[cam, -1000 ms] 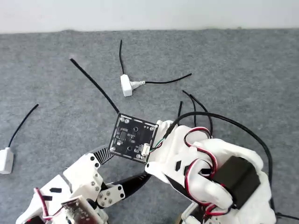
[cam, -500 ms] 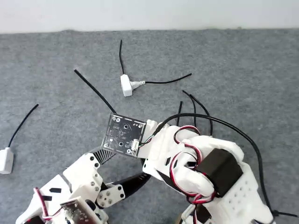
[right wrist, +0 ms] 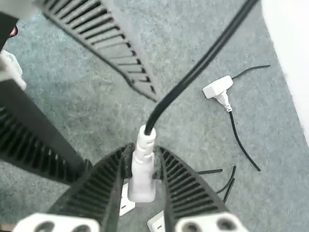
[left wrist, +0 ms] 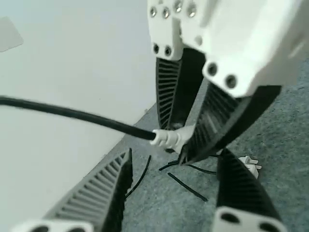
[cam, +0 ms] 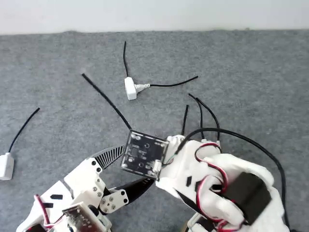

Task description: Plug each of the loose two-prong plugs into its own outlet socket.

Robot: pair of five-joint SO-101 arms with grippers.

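My right gripper (right wrist: 144,150) is shut on a white two-prong plug (right wrist: 141,170), and the plug's black cable (cam: 104,96) trails away to the far left. The gripper hangs above the carpet under its own wrist board (cam: 143,154). My left gripper (left wrist: 176,155) is open, its ribbed fingers (cam: 110,155) on either side of the right gripper and the held plug (left wrist: 169,138). A second white plug (cam: 130,88) sits in an outlet socket near the back middle. Another outlet socket (cam: 6,166) rests at the far left edge. Small white pieces (right wrist: 126,205) lie under the held plug; I cannot tell what they are.
Grey carpet (cam: 251,67) covers the table up to a white wall at the back. Short loose black cable ends (cam: 200,111) lie just behind the right arm (cam: 217,183). Both arm bodies crowd the front edge.
The right gripper with its plug swung a little left, then back right and nearer the front, dragging the cable's far end rightward. The left arm has hardly moved.
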